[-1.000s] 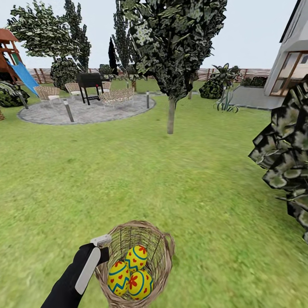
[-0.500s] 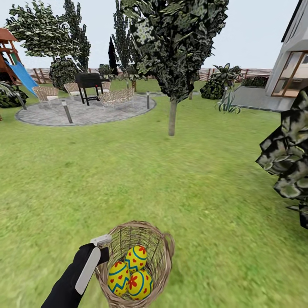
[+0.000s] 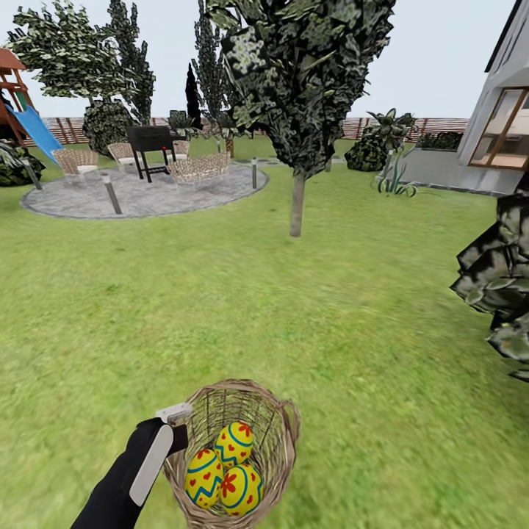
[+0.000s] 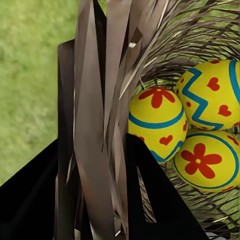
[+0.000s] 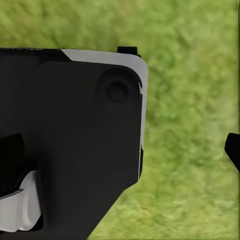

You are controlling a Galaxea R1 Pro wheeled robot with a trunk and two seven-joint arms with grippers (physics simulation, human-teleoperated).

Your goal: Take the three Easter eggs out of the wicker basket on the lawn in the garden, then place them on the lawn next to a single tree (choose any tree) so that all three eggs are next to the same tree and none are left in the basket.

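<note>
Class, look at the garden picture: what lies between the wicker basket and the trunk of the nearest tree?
Only bare lawn lies between the wicker basket and the tree, as the head view shows.

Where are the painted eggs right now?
All three Easter eggs sit inside the wicker basket at the bottom middle of the head view, with the left gripper at the basket's rim.

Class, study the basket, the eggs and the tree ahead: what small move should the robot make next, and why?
Probably keep carrying the wicker basket forward toward the tree. The left pincer grips the basket's wall, all three Easter eggs sit inside, and open lawn separates them from the trunk.
</note>
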